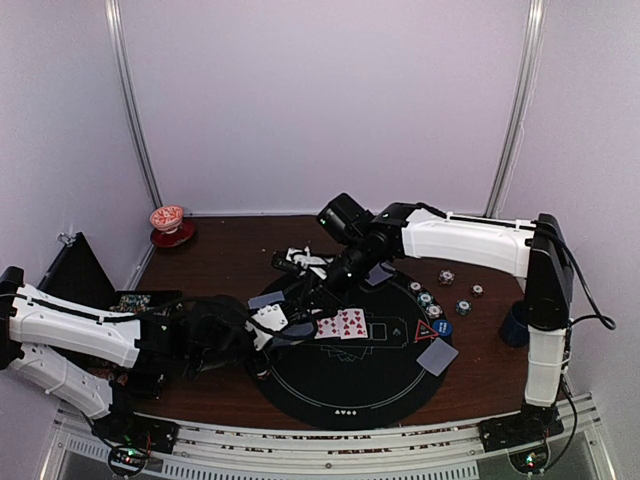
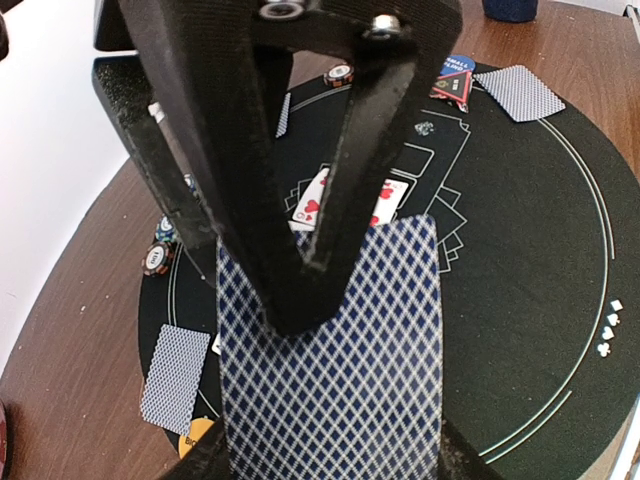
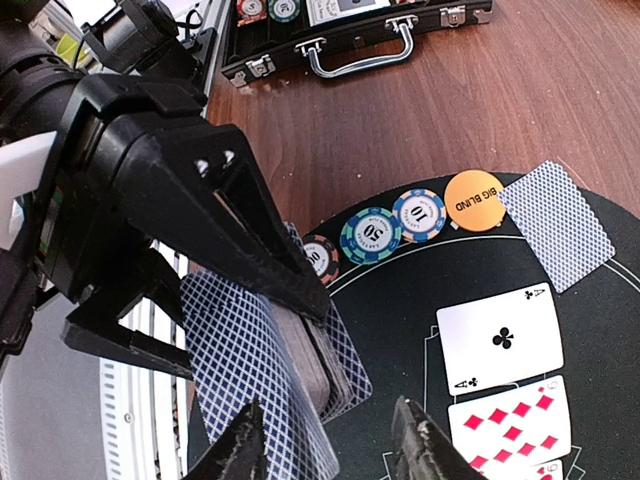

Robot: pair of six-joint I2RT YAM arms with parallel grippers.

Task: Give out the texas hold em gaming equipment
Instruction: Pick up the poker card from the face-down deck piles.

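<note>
My left gripper (image 1: 268, 322) is shut on a deck of blue-backed cards (image 2: 330, 360), which it holds by the edges over the left side of the round black mat (image 1: 345, 385). My right gripper (image 3: 330, 445) is open at the deck. One of its fingers (image 2: 300, 290) rests on the top card (image 3: 250, 380), which stands fanned off the deck. Face-up cards (image 1: 340, 323) lie at the mat's middle. Face-down cards (image 1: 437, 355) (image 2: 174, 378), chips (image 3: 371, 235), an orange button (image 3: 474, 196), a blue button (image 1: 441, 327) and a red triangle (image 1: 424, 332) lie round the rim.
Three loose chips (image 1: 463, 307) lie on the wooden table right of the mat. A dark blue mug (image 1: 515, 325) stands by the right arm's base. A red-and-white cup (image 1: 167, 222) sits at the back left. An open black chip case (image 3: 350, 35) lies left of the mat.
</note>
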